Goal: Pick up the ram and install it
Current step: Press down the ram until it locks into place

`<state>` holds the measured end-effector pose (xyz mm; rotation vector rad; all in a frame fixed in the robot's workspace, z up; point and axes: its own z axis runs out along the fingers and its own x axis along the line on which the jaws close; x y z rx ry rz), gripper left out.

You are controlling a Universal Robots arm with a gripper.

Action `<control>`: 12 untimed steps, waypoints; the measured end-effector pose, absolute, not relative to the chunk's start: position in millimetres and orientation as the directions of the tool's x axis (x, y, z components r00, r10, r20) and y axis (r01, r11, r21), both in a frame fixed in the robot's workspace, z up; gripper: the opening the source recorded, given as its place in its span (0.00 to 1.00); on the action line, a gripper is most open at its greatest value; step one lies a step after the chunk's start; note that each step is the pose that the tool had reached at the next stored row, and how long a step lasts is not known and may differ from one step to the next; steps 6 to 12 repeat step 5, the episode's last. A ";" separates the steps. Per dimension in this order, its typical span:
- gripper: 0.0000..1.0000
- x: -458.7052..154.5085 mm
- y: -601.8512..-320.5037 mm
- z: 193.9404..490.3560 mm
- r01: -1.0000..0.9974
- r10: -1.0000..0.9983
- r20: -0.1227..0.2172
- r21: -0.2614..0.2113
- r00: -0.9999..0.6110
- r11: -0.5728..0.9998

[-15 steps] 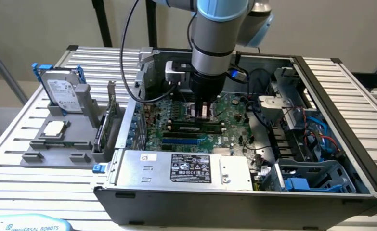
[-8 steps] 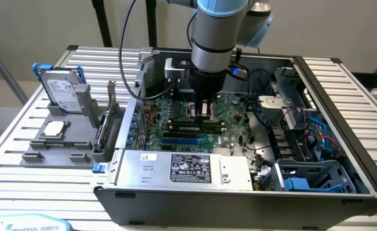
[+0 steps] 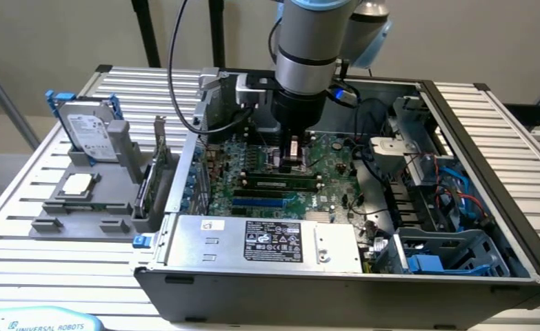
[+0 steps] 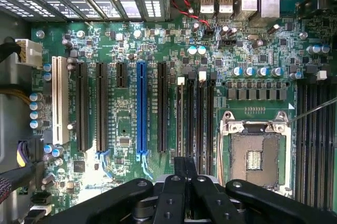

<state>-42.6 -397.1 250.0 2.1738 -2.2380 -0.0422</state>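
Observation:
The ram [image 3: 275, 183] is a long thin green stick with dark chips. It stands on edge in a motherboard slot, with white clips at both ends. My gripper [image 3: 291, 164] hangs over the motherboard [image 3: 330, 155] inside the open computer case, just behind and above the ram in the exterior view. Its fingers are shut with nothing between them. In the wrist view the shut gripper [image 4: 184, 162] lines up with the slot where the ram's [image 4: 181, 118] narrow top edge runs, and it is clear of the board.
A grey fixture [image 3: 85, 214] on the exterior view's left holds a hard drive [image 3: 90, 131], a silver processor chip [image 3: 76, 183] and an upright green card [image 3: 150, 176]. The power supply [image 3: 270, 241], blue cables [image 3: 454, 200] and a drive cage [image 3: 454, 252] crowd the case. The open processor socket [image 4: 257, 153] lies beside the slots.

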 end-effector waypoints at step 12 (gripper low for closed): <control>0.11 -42.7 -397.1 250.0 -0.999 -1.000 -0.003 0.034 -0.029 0.029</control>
